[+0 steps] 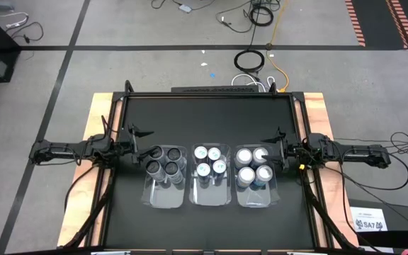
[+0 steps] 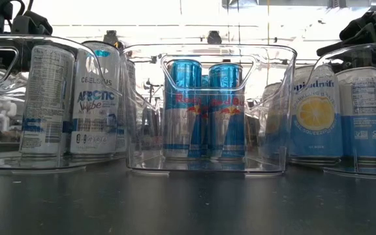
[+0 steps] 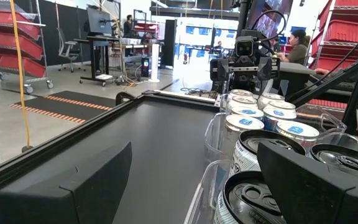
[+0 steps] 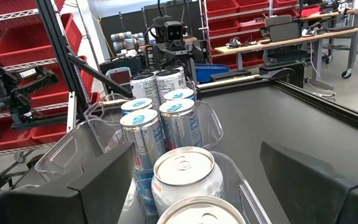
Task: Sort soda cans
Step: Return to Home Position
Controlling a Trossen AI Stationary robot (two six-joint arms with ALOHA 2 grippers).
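Three clear bins stand side by side on the black table. The left bin (image 1: pixel 165 198) holds several soda cans with dark grey tops (image 1: pixel 163 163). The middle bin (image 1: pixel 211 195) holds several blue-and-white cans (image 2: pixel 204 108), and the right bin (image 1: pixel 255 200) several silver-topped cans (image 1: pixel 253 166). All the cans stand upright on the bin floors. My left gripper (image 1: pixel 142 144) is open and level at the table's left, just short of the left bin. My right gripper (image 1: pixel 273 144) is open and level at the table's right, beside the right bin. Neither has anything between its fingers (image 3: pixel 73 186) (image 4: pixel 309 180).
Bare black tabletop (image 1: pixel 207 117) stretches from the bins to the far edge, with a narrower strip at the near edge. A raised rail (image 1: pixel 211 93) runs along the far side. Cables (image 1: pixel 250 60) lie on the floor beyond. People sit at desks in the room (image 3: pixel 300 40).
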